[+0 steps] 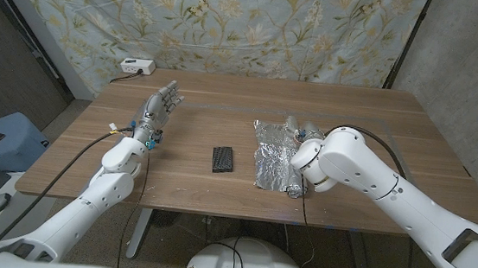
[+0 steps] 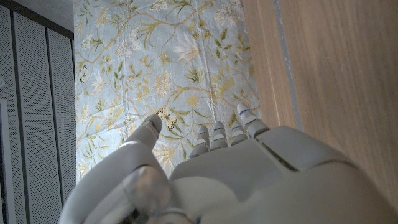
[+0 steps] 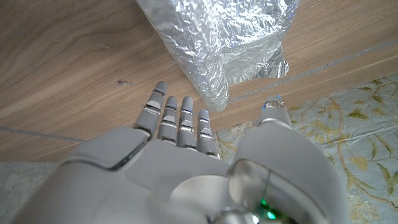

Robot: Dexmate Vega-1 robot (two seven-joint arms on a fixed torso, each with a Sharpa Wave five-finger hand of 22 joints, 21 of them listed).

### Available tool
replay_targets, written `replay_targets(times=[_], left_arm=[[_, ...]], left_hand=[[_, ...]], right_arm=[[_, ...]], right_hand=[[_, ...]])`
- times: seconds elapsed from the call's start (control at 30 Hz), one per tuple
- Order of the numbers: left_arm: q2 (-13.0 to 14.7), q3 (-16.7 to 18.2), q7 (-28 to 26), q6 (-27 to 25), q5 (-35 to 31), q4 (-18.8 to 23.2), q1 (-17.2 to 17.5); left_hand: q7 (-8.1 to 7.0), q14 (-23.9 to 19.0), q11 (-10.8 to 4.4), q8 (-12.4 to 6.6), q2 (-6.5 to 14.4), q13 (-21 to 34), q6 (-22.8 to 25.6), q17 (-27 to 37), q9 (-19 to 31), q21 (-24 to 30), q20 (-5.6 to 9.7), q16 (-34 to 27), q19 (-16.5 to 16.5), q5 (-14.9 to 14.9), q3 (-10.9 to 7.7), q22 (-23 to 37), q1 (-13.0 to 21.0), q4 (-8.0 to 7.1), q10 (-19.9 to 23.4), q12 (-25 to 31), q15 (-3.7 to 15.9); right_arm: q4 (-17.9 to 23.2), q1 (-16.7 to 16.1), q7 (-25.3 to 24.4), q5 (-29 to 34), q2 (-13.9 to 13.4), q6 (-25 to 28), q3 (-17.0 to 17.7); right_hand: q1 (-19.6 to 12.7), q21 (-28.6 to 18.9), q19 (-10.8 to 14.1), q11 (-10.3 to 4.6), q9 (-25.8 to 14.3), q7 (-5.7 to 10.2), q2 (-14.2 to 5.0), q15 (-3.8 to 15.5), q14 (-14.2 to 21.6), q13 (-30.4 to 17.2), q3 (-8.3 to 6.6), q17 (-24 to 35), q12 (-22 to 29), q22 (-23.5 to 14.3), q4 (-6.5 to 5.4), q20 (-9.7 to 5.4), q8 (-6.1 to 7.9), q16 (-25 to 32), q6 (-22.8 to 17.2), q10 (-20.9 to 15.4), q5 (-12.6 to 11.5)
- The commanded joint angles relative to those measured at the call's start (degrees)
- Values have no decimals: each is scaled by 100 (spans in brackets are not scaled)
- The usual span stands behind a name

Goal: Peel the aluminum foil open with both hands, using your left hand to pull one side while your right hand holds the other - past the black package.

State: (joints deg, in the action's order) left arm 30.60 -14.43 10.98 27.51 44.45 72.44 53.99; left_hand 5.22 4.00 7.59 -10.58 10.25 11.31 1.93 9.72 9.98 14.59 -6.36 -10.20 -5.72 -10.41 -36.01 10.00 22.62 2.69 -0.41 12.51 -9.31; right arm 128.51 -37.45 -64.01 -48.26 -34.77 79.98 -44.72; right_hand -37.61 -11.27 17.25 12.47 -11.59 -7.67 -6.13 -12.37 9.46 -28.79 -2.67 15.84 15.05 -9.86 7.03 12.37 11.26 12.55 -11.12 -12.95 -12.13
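Your left hand (image 1: 160, 107) is hovering over the left part of the wooden table (image 1: 207, 97), fingers spread and extended, holding nothing; the left wrist view is confirming an empty, wide hand. Your right hand (image 3: 186, 134) is sitting at the far edge of the aluminum foil (image 1: 274, 154), fingers straight and apart, gripping nothing yet. In the head view the right forearm is hiding most of that hand, so trust the right wrist view.

The foil is lying crumpled on the table right of centre. The black package (image 1: 223, 159) is lying flat just left of it, apart from the foil, between the foil and your left hand.

By my reading, the peel is not begun; you are working on the approach.
- Settle the right hand first: press or pinch a foil edge so the sheet cannot slide.
- Bring the left hand across, over the black package, not through it.
- Pinch the foil's near-left edge, then pull low and slow; foil tears easily.
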Motion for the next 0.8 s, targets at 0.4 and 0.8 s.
replay_targets(times=[0.4, 0.8], left_arm=[[15, -1, -1, -42, 9, 40, 0], [17, 0, -12, -68, 14, 16, -10]], left_hand=[[-2, -7, 64, -16, 11, 17, 32, 26, 33, -23, -43, -27, -20, -49, -5, 27, 71, 49, -8, -8, -74], [-5, -14, 72, -19, 17, 18, 51, 28, 35, -40, -53, -31, -23, -50, 3, 28, 78, 52, 0, -5, -91]], right_arm=[[-410, -78, 1, -70, 83, 0, -18], [-626, 232, 1, -363, 12, 0, -272]], right_hand=[[-9, 17, -23, 20, -14, -439, 55, -3, -38, -257, 286, 51, 129, -19, -11, -18, 5, -6, 304, 237, -145], [-111, 17, -85, 20, -12, -437, 63, -1, -105, -432, 535, 70, 195, -19, -40, -19, 4, -6, 501, 409, -285]])
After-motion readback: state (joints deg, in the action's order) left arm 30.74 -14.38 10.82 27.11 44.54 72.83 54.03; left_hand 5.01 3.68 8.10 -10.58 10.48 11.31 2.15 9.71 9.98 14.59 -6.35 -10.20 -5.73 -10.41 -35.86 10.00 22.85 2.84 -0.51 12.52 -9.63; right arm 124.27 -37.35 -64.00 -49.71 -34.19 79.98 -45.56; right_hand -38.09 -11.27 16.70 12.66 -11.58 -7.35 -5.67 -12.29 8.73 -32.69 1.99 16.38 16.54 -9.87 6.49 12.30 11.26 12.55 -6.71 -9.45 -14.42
